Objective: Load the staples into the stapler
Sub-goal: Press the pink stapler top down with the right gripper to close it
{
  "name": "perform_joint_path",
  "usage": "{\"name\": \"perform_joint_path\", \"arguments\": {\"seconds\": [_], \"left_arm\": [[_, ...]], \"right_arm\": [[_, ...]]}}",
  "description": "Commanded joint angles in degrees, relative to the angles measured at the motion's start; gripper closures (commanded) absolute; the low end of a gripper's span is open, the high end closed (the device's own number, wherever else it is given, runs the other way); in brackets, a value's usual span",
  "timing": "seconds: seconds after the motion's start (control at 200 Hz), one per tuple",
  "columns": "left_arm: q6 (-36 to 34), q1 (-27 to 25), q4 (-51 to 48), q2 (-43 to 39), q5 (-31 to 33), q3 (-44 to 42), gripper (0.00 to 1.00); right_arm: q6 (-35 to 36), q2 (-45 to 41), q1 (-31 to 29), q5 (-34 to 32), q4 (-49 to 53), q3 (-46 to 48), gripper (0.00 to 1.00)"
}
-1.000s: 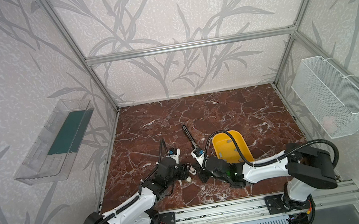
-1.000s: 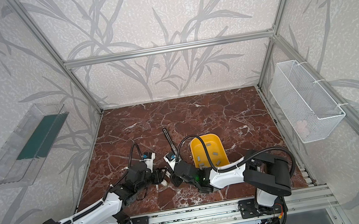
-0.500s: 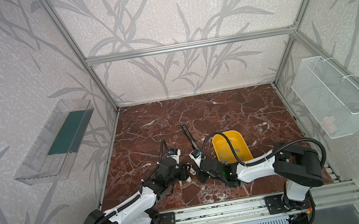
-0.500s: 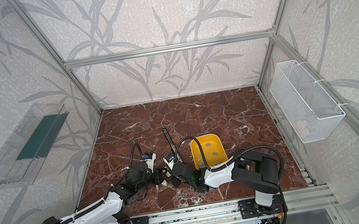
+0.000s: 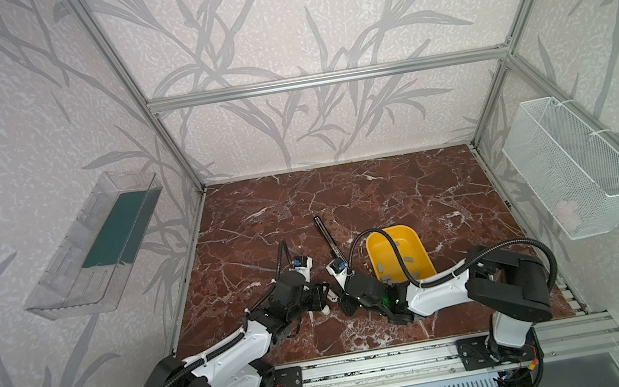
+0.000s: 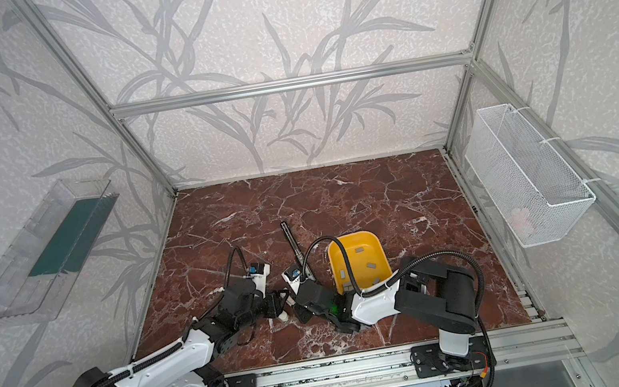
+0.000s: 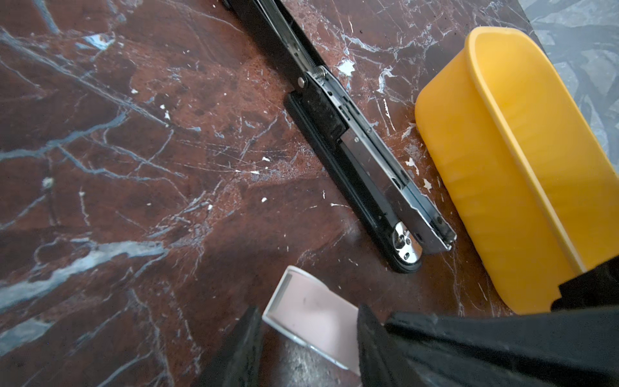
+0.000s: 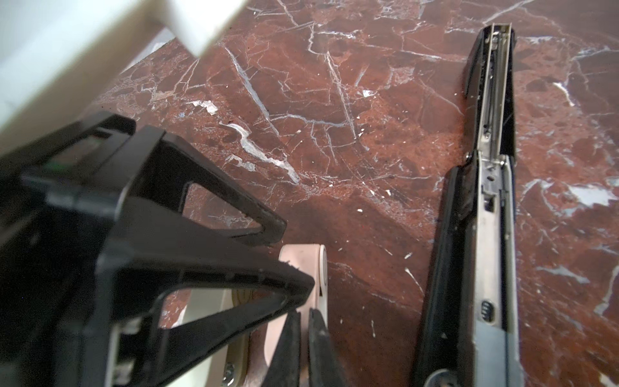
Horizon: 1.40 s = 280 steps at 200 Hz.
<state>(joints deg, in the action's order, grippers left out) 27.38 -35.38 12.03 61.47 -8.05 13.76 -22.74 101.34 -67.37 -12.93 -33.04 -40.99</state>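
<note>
Hands: left hand [image 7: 308,311] grips pink stapler [image 7: 311,315]; right hand [image 8: 304,314] closed, just beside it; black stapler [image 7: 361,160] opened flat on desk [image 7: 134,167], beside yellow bin [image 7: 469,167] of staples [image 5: 408,259].

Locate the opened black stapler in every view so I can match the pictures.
In a top view: black stapler mid-table, left of the yellow tray.
In a top view: black stapler, same place.
Left wrist: black stapler diagonal through the centre.
Right wrist: black stapler down the right side.
Shared landmark: pink stapler near its base end.
</note>
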Motion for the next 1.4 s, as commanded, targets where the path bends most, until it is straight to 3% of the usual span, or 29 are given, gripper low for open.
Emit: {"name": "perform_joint_path", "arguments": {"seconds": [0.0, 1.395], "left_arm": [[-0.98, -0.25, -1.04, -0.63, -0.01, 0.45, 0.53], [-0.31, -0.40, -1.64, -2.29, -0.56, -0.14, 0.54]], "right_arm": [[-0.58, 1.49, 0.01, 0.98, 1.65, 1.80, 0.90], [-3.51, 7.86, -1.05, -1.89, 1.35, 4.09, 0.94]]}}
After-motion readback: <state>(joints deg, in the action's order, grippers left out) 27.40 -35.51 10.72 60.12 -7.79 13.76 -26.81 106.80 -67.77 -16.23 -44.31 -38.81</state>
